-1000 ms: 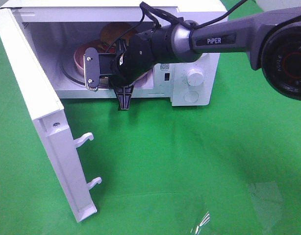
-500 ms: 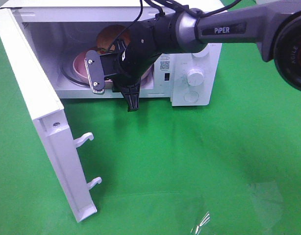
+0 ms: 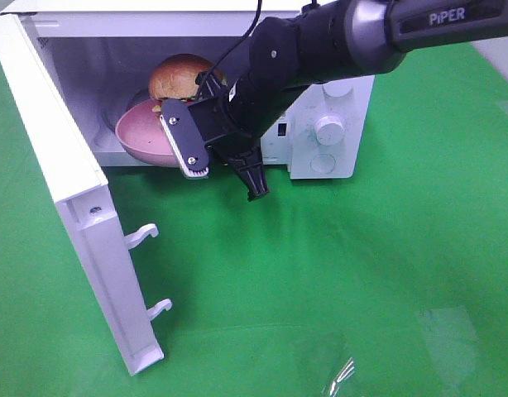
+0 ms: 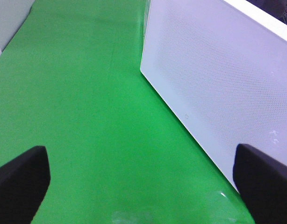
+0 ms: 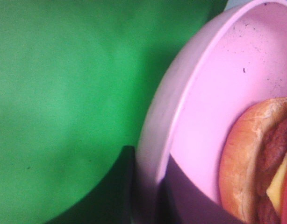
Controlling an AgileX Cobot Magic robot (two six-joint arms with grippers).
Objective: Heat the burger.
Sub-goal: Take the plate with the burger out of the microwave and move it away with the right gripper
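Observation:
The burger (image 3: 182,75), with a golden-brown bun, lies on a round pink plate (image 3: 141,134) at the mouth of the open white microwave (image 3: 332,91). The plate is tilted and sticks out past the front sill. My right gripper (image 3: 206,106) is shut on the plate's right rim; its fingertips are hidden behind the wrist. The right wrist view shows the plate rim (image 5: 178,116) and the burger's edge (image 5: 255,158) close up. My left gripper (image 4: 143,186) is open and empty over the green cloth beside the microwave door (image 4: 218,79).
The microwave door (image 3: 68,198) stands swung wide open to the left, with two latch hooks (image 3: 142,236) on its edge. The control knobs (image 3: 327,128) are on the microwave's right panel. Green cloth (image 3: 337,273) covers the table in front.
The plate with the burger has moved from deep inside the microwave out toward its front opening and now tilts. My right arm has drawn back to the right with it.

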